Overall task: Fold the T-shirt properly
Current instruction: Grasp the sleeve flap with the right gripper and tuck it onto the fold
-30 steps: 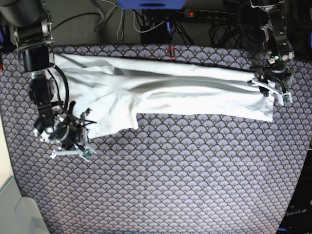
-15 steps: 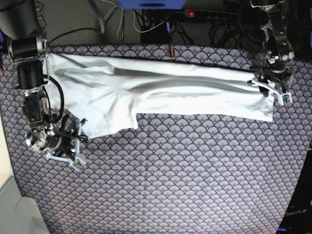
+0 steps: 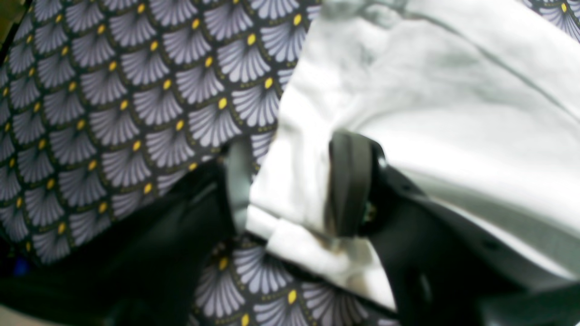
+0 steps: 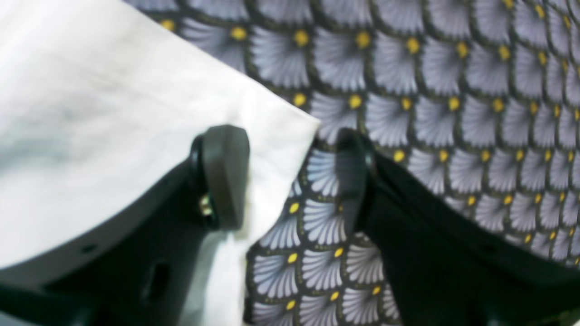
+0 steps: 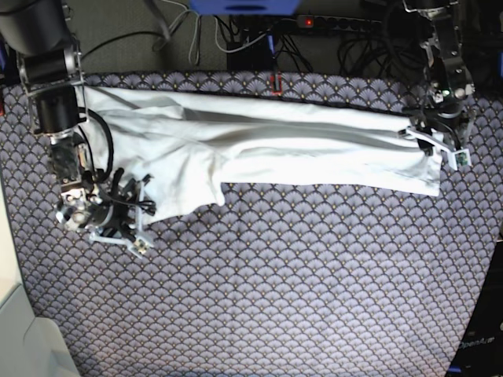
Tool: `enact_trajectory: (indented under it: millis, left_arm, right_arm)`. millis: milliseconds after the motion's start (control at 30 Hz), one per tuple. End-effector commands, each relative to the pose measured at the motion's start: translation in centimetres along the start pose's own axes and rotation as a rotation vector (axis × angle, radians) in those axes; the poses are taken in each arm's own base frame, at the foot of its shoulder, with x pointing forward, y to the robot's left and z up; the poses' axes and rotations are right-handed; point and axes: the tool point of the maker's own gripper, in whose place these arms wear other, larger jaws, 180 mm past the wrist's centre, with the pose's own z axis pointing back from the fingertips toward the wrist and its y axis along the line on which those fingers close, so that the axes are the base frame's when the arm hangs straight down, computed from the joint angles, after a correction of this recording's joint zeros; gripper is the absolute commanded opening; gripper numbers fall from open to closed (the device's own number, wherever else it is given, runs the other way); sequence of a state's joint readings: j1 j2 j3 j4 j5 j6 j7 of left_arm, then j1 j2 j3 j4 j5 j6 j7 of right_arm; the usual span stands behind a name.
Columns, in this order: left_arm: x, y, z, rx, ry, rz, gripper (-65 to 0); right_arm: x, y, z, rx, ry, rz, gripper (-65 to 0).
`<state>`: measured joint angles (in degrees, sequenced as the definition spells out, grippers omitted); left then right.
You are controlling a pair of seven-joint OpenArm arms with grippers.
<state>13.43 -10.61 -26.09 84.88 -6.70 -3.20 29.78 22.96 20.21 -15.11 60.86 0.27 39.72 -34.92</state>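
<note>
The white T-shirt (image 5: 275, 145) lies in a long wrinkled band across the far part of the purple scallop-patterned tablecloth (image 5: 299, 283). My right gripper (image 5: 141, 224) is at the shirt's lower left corner. In the right wrist view the right gripper (image 4: 290, 176) is open, with one finger (image 4: 224, 174) over the shirt corner (image 4: 136, 113) and the other over bare tablecloth. My left gripper (image 5: 440, 149) is at the shirt's right end. In the left wrist view the left gripper (image 3: 292, 181) has its jaws apart around the shirt's edge (image 3: 408, 90).
Cables and a power strip (image 5: 346, 23) lie behind the far table edge. A small red object (image 5: 277, 82) sits at that edge, just above the shirt. A pale surface (image 5: 20, 330) borders the table's near left corner.
My right gripper drew back left and toward the front, away from the shirt, then returned to its lower left corner. The left arm and the shirt have not moved.
</note>
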Motion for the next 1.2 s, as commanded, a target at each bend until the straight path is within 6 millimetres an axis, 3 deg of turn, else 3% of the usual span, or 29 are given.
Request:
enact_trajectory:
  millis: [0, 200, 333, 500, 667, 767, 933, 1167]
  left_arm:
    - [0.3, 0.1, 0.1, -0.004, 0.000, -0.014, -36.6]
    - [0.3, 0.1, 0.1, -0.004, 0.000, -0.015, -36.6]
    - [0.3, 0.1, 0.1, -0.002, 0.000, -0.014, -36.6]
    - [0.3, 0.2, 0.2, -0.001, 0.000, -0.013, -36.6]
    - [0.3, 0.3, 0.2, 0.001, 0.001, -0.014, -36.6]
    - [0.3, 0.3, 0.2, 0.001, 0.001, -0.014, -36.6]
    - [0.2, 0.2, 0.1, -0.001, 0.003, -0.015, -36.6]
    - [0.1, 0.2, 0.1, -0.002, 0.007, -0.015, -36.6]
  right_arm:
    - [1.0, -0.6, 0.4, -0.010, -0.022, 0.019, -32.1]
    - [0.8, 0.3, 0.0, 0.010, -0.002, 0.050, -33.4]
    - [0.6, 0.8, -0.2, 0.020, 0.010, 0.066, -42.9]
    - [-1.7, 2.4, -1.6, 0.075, 0.093, 0.087, -54.2]
    - [-2.4, 2.0, -2.1, 0.084, 0.133, 0.092, -65.0]
    - [-2.2, 1.6, -2.0, 0.077, 0.129, 0.094, -64.8]
    - [-1.0, 0.7, -0.2, 0.027, 0.081, 0.148, -64.8]
    - [1.5, -1.0, 5.1, -0.123, 0.008, 0.169, -64.8]
